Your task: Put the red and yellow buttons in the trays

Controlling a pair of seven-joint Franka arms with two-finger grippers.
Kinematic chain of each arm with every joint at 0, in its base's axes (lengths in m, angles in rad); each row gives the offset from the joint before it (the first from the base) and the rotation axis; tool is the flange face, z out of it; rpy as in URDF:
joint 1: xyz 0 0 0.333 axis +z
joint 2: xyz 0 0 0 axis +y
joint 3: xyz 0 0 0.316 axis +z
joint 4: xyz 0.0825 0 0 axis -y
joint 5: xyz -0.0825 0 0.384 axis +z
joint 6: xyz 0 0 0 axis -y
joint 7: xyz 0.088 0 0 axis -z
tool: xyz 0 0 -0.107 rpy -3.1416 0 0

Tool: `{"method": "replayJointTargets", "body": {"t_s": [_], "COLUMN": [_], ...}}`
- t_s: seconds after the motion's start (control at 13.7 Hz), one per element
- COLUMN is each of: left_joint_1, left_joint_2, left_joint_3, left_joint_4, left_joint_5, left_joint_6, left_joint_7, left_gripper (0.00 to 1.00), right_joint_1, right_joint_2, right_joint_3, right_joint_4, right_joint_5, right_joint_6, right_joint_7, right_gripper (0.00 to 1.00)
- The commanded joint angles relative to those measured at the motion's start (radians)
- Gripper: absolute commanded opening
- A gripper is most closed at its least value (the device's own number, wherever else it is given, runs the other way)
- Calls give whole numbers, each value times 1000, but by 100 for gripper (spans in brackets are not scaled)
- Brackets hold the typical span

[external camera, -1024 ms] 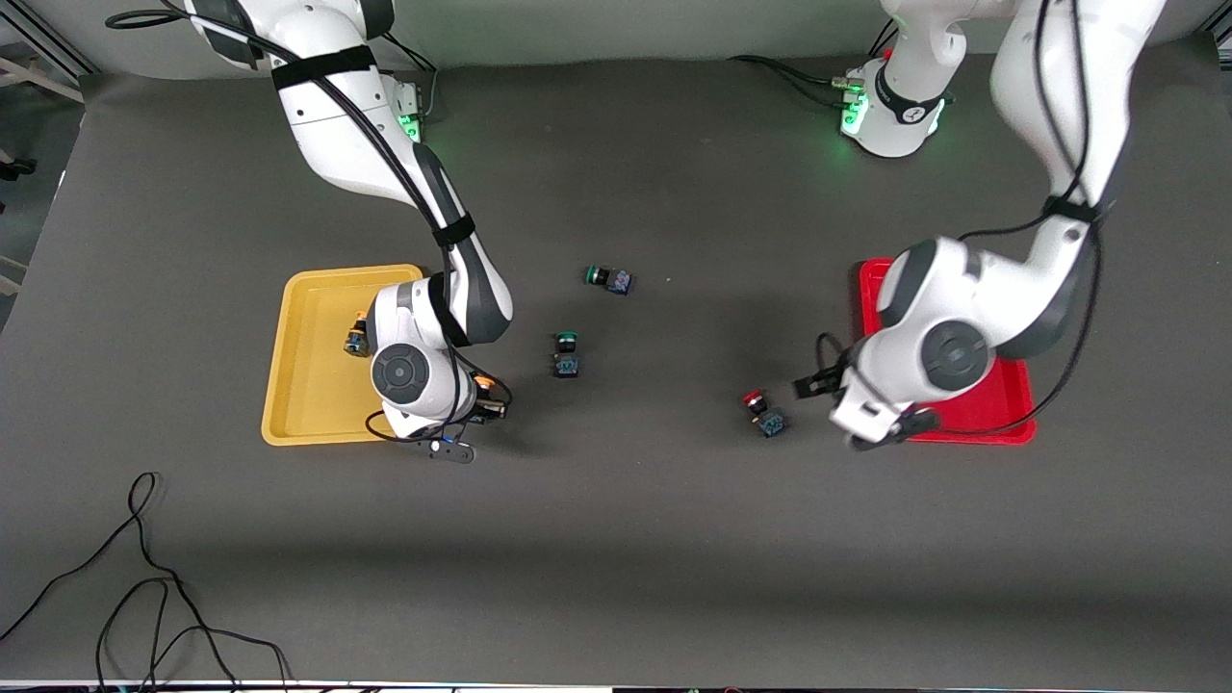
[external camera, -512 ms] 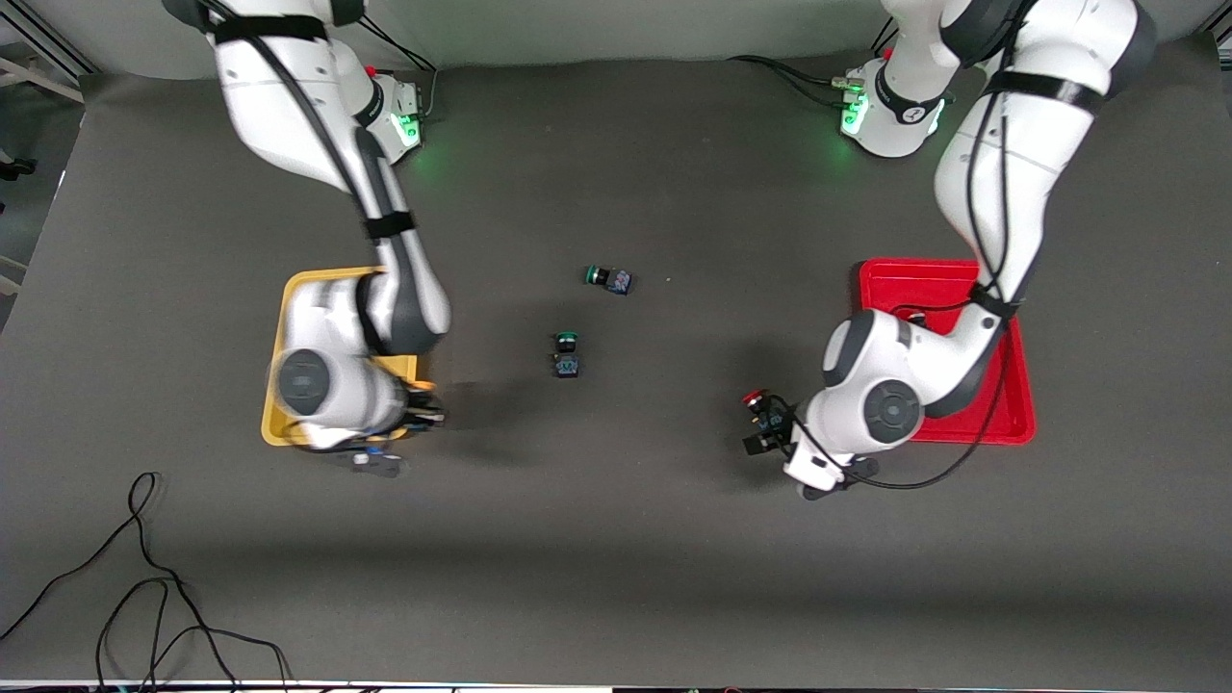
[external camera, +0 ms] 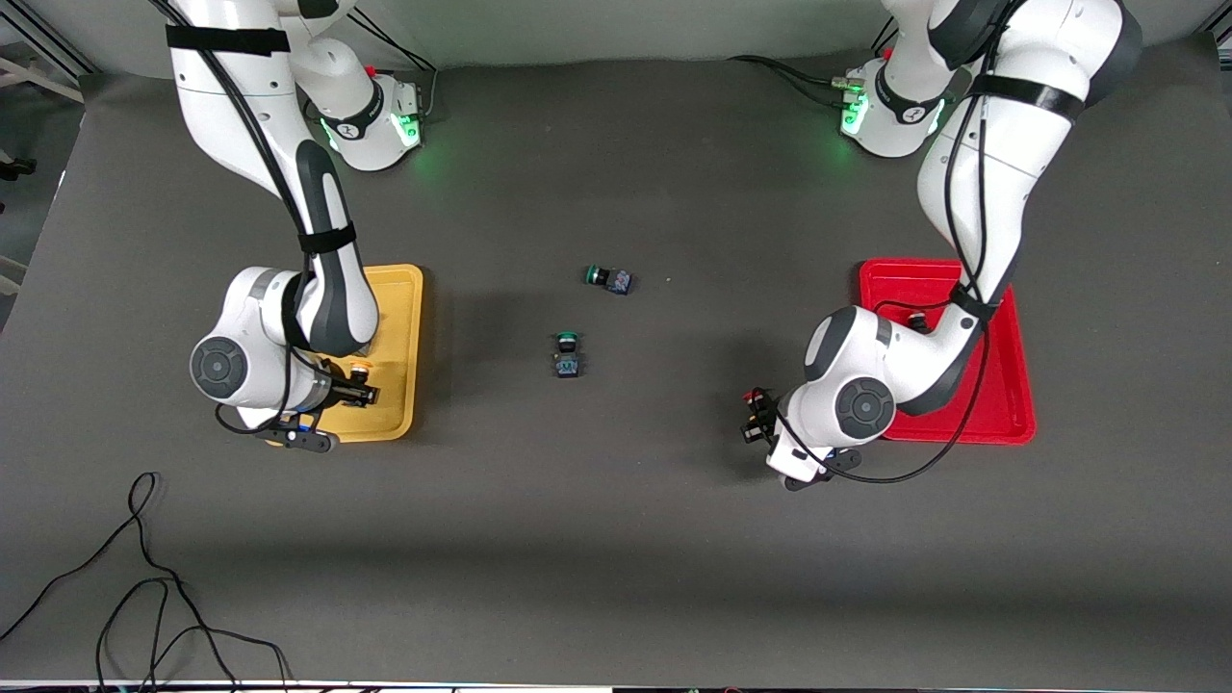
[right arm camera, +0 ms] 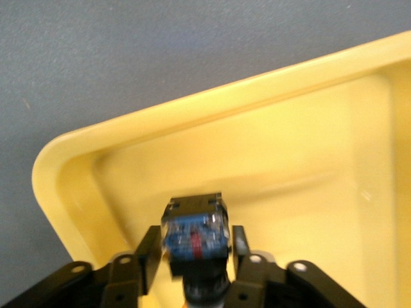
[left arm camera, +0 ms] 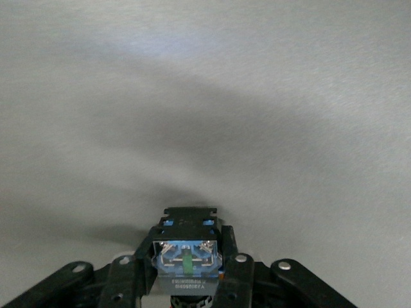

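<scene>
Right hand clamps a yellow-capped button, fingers snug against both sides of its blue-black body, over the yellow tray at the corner nearest the front camera. Right wrist view: button hangs above the tray floor, just inside the rounded rim.

Left hand is down at the worktop just beside the red tray, on the side toward the right arm's end. Its fingers are closed in on a red-capped button; body sits between them. Cannot tell whether the button is touching the worktop or lifted. Red cap just shows in the front view at the hand's edge.

A dark item lies in the red tray, mostly hidden by the left arm. Two green-capped buttons lie mid-worktop between the trays, apart from each other, one farther from the front camera.
</scene>
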Motion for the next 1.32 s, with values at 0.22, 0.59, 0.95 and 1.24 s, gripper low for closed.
{"method": "replayJointTargets", "body": {"t_s": [0.22, 0.59, 0.95, 1.24], "left_joint_1": [135, 387, 497, 487], "left_joint_2": [-270, -387, -341, -373], "left_joint_3": [12, 25, 33, 30], "left_joint_4": [-84, -326, -472, -458], "left_joint_5": [14, 151, 154, 154], "left_joint_6": [-342, -241, -8, -46], "left_joint_7": [195, 594, 717, 722], "left_gripper": [0, 0, 0, 100], "right_joint_1": [14, 17, 17, 17], "right_joint_2": [-146, -432, -554, -664], "right_joint_3": [-28, -71, -71, -57], "right_joint_4": [-10, 44, 153, 173], "right_joint_5": [20, -176, -282, -377], "right_joint_6": [-36, -140, -352, -426], "right_joint_7": [-23, -69, -74, -72], "right_gripper": [100, 100, 100, 100]}}
